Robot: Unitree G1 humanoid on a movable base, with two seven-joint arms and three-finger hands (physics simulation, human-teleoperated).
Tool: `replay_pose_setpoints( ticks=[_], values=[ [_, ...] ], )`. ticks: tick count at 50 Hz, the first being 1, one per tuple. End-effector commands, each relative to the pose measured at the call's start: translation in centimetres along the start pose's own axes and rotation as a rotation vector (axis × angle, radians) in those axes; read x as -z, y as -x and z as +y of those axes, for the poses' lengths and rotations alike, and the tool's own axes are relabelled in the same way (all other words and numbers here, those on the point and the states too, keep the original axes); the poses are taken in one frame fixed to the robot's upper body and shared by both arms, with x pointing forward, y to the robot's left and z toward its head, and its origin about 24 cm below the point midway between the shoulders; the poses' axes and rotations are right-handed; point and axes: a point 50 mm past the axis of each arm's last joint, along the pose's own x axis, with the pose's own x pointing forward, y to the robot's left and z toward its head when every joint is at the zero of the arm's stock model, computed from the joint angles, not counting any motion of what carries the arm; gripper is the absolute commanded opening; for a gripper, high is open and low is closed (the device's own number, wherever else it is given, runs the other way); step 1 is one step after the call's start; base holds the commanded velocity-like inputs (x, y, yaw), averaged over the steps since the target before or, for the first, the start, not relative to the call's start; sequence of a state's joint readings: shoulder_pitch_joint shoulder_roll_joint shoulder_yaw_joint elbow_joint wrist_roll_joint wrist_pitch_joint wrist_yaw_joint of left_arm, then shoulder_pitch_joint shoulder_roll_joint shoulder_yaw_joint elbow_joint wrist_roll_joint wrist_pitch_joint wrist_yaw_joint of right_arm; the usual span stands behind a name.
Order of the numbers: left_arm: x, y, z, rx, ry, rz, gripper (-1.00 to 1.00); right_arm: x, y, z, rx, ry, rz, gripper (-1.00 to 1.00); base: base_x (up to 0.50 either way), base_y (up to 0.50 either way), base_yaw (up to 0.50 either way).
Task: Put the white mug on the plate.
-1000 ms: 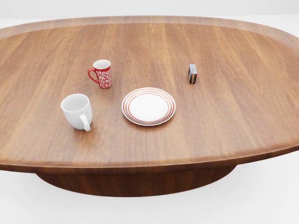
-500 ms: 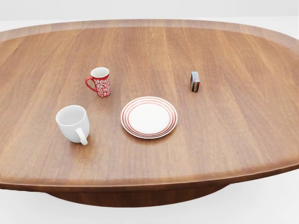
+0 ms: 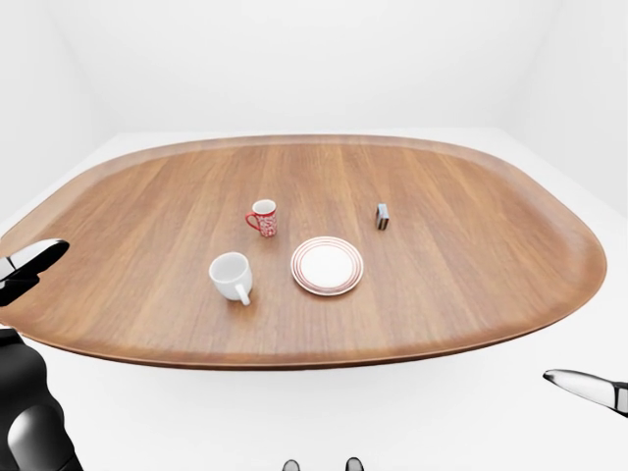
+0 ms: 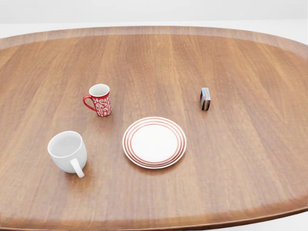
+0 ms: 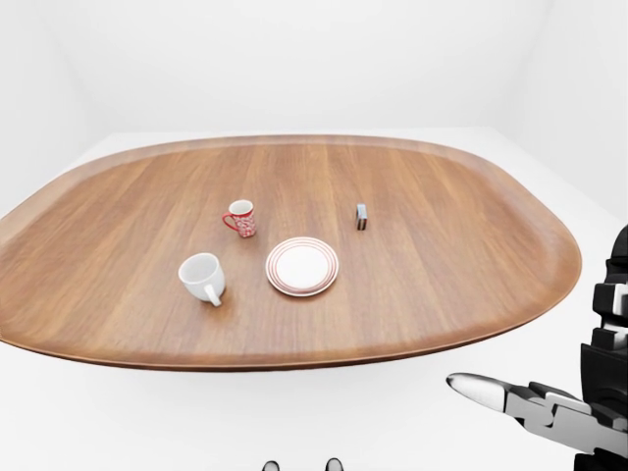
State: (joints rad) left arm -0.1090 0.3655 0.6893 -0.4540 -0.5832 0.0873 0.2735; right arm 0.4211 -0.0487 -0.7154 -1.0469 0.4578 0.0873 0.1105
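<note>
White mug (image 4: 67, 150) upright left of plate (image 4: 154, 142), handle toward view bottom, apart from it. Both show nothing inside. Left hand (image 3: 27, 267), right hand (image 5: 510, 397): finger state unclear.

You are facing a large oval wooden table (image 3: 461, 245) with a raised rim and lengthwise grain, which fills most of each view. Around it you see plain white walls (image 3: 294, 59) and a white floor (image 3: 412, 412), evenly and softly lit.

White mug (image 3: 231, 276) upright on table (image 3: 471, 265) — plate (image 3: 327, 265) just right, apart.
</note>
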Motion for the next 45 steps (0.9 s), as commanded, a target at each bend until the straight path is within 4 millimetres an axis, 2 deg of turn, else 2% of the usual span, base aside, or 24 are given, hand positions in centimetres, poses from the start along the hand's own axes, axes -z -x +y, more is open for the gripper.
replay_pose_setpoints(
  ticks=[1, 45],
  values=[
    [0.08, 0.05, -0.08, 0.003, -0.003, 0.001, 1.00, -0.08, 0.03, -0.11, -0.004, 0.009, -0.003, 1.00, 0.31, 0.00, 0.00],
    [0.24, 0.08, -0.18, 0.006, -0.006, 0.007, 1.00, 0.03, 0.30, -0.23, 0.005, 0.013, 0.012, 1.00, 0.30, 0.00, 0.00]
  ],
)
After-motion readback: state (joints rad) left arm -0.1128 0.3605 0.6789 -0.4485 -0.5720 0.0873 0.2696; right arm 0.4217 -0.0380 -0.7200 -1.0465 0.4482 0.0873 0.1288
